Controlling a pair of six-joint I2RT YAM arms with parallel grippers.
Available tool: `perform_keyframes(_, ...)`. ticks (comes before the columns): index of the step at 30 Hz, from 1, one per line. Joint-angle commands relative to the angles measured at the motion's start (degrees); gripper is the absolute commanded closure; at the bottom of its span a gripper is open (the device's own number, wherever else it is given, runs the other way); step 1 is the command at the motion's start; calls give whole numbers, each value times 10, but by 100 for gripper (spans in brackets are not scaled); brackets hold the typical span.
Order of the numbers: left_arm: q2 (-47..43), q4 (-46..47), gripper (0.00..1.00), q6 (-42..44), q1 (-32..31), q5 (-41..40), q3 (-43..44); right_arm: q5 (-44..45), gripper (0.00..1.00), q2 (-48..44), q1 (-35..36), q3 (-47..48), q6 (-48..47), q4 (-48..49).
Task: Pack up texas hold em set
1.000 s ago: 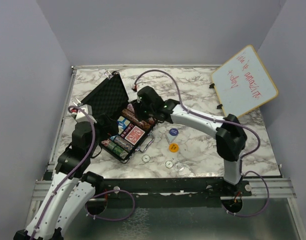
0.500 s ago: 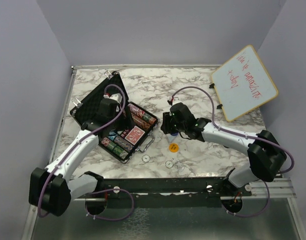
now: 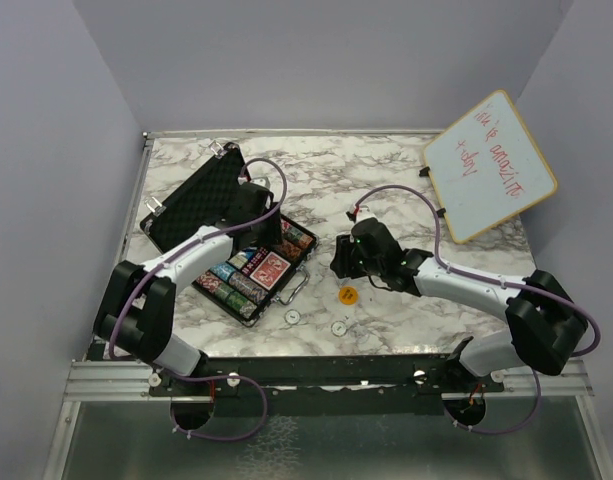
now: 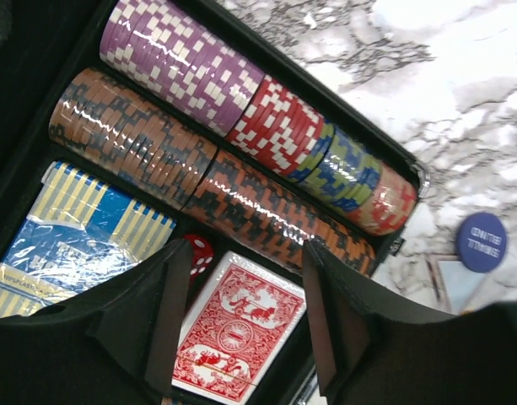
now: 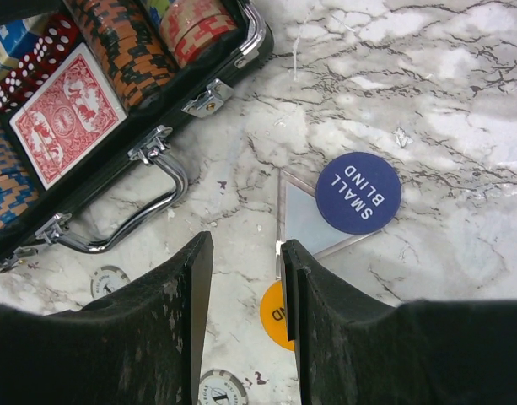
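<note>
The black case (image 3: 304, 255) lies open on the marble table, its foam lid (image 3: 198, 200) leaning back to the left. Rows of striped chips (image 4: 182, 63), a red card deck (image 4: 241, 325), a blue card deck (image 4: 89, 232) and a row of red dice (image 4: 199, 253) sit inside. My left gripper (image 3: 269, 238) hovers over the tray, open (image 4: 245, 316), its fingers straddling the red deck from above without touching it. My right gripper (image 3: 344, 268) is open (image 5: 241, 287) over bare table right of the case. A blue "small blind" button (image 5: 359, 192) and an orange button (image 5: 279, 316) lie by its right finger.
A clear plastic triangle (image 5: 304, 221) lies under the blue button. Two white chips (image 3: 292, 317) (image 3: 338, 327) rest near the table's front edge. The case's silver handle (image 5: 140, 211) sticks out toward the right gripper. A wood-framed whiteboard (image 3: 491, 165) leans at the back right.
The left arm swung from the front left in over the case and its jaws narrowed. The right arm drew back from the case to above the buttons.
</note>
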Motion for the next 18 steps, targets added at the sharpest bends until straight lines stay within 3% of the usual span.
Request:
perform_keyframes(1, 24, 3, 41, 6, -17, -94, 13, 19, 56, -18, -2, -11, -6, 10)
perform_keyframes(15, 54, -1, 40, -10, -30, -85, 3, 36, 56, -5, -2, -13, -13, 6)
perform_keyframes(18, 52, 1, 35, -16, -30, -76, -3, 35, 56, -2, -2, -13, -13, 7)
